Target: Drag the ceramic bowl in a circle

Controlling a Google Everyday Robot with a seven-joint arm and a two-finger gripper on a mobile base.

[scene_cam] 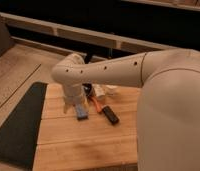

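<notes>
My white arm [108, 67] reaches left across the wooden table [78, 142], bends at an elbow and drops toward the table's far left part. The gripper [74, 104] is at the lower end of that arm, well above the wood. The ceramic bowl does not show plainly. A small dark patch [87, 90] sits right behind the wrist, and I cannot tell whether it is the bowl. The arm hides whatever lies under it.
A small blue object [81, 113] lies just in front of the gripper. An orange-handled item [96, 106], a black oblong item [110, 115] and a white object [100, 91] lie to its right. A dark mat [18, 125] borders the table's left edge. The robot's body [173, 115] fills the right.
</notes>
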